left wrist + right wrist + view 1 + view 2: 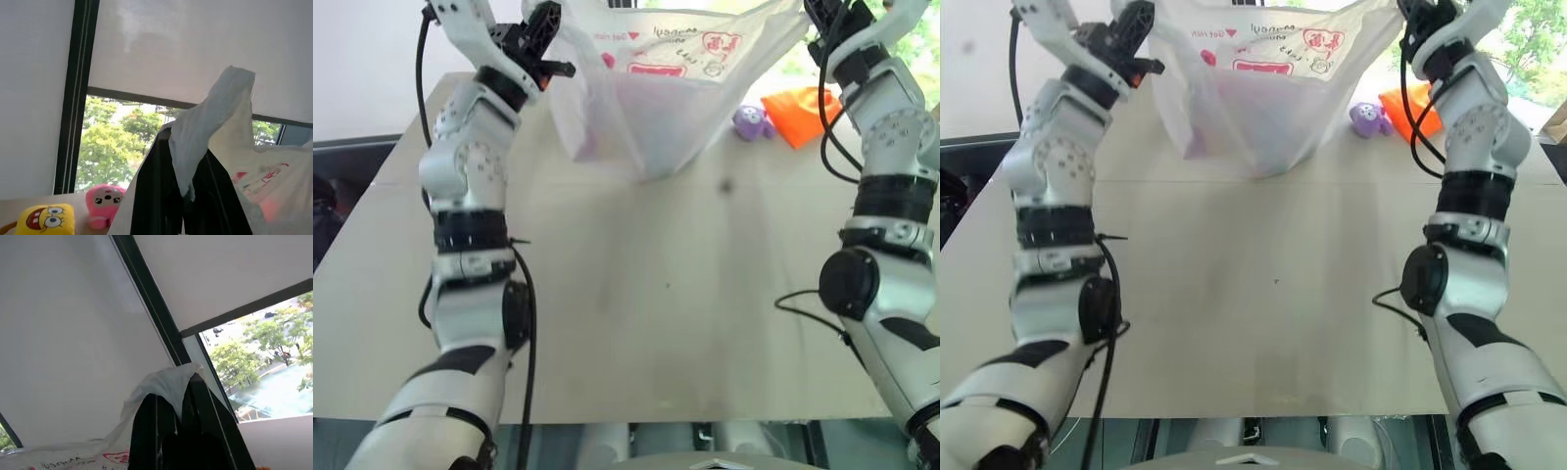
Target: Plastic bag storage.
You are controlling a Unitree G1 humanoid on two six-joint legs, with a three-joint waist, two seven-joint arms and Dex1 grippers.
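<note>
- The bag (656, 88) hangs stretched above the worktop (636, 294) at 12 o'clock.
- Left tool (546, 34) pinches its 10 o'clock corner; right tool (822, 24) grips the 2 o'clock corner.
- Risk: the thin film looks likely to slip or tear if the arms spread wider.
- The sagging bottom could drag on the worktop.

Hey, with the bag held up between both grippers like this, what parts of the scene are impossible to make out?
- Plastic bag: its top edge is cut off in both eye views.
- Bag's contents: film too cloudy to tell.
- Bag's small print: too small to read.
- Orange pouch: partly hidden behind the right arm.
- Right gripper: cut off in the eye views.
</note>
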